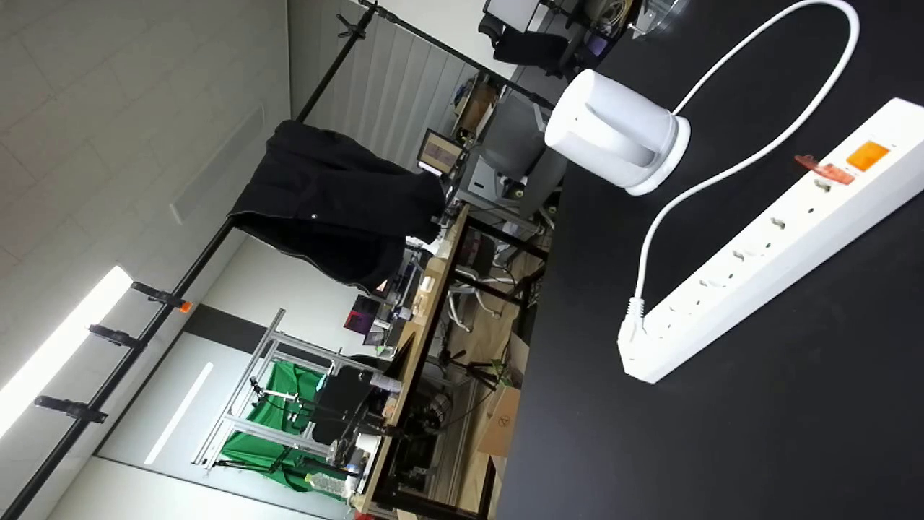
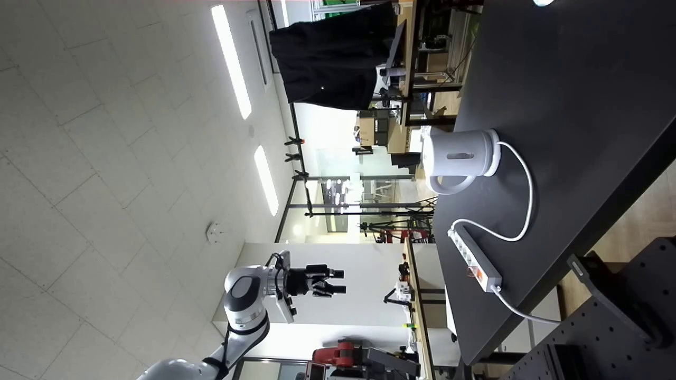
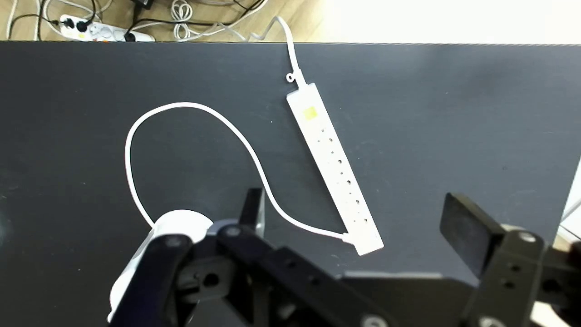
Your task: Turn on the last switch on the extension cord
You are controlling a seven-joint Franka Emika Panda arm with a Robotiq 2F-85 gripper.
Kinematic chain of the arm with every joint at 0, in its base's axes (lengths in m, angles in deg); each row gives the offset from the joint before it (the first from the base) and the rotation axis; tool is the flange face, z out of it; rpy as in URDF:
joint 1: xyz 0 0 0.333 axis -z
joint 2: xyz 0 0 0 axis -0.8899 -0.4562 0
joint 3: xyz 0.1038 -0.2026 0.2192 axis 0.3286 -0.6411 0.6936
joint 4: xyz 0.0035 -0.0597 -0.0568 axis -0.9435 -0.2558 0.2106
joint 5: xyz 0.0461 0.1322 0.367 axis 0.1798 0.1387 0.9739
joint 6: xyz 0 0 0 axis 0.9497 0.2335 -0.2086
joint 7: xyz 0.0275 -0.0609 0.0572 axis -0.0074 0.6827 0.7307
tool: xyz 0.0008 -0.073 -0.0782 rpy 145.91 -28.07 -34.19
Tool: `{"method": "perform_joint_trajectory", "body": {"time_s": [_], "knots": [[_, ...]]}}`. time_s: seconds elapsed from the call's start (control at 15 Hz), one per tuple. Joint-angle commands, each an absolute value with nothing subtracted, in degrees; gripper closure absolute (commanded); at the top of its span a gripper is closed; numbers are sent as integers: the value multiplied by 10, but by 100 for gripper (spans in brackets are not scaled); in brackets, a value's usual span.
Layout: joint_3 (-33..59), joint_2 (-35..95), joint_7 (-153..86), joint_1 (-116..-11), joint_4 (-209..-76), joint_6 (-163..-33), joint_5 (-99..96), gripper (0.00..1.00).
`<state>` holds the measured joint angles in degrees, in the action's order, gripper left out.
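White arm (image 2: 245, 311) aloft, end effector (image 2: 340, 282) downward, its two fingers (image 3: 470, 231) wide apart.

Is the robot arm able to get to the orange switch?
Probably yes: the gripper hangs open above, nothing covers the orange switch, and the electric kettle stands off to one side.

In an exterior view the right edge trims the power strip (image 1: 772, 242) beside its orange switch (image 1: 867, 155). In the wrist view the blurred gripper (image 3: 361, 221), cropped at the bottom, hides part of the kettle (image 3: 181, 222). The arm (image 2: 245, 314) leaves an exterior view below, the sockets (image 2: 465, 250) there too small to count.
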<state>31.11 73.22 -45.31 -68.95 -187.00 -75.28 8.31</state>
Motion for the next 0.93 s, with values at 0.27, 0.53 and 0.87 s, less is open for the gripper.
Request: {"method": "perform_joint_trajectory", "body": {"time_s": [0.27,0.53,0.87], "knots": [[305,731,-456,-696,-1869,-752,80,0],[305,731,-456,-696,-1869,-752,80,0],[302,729,-449,-696,-1871,-756,81,0]]}}
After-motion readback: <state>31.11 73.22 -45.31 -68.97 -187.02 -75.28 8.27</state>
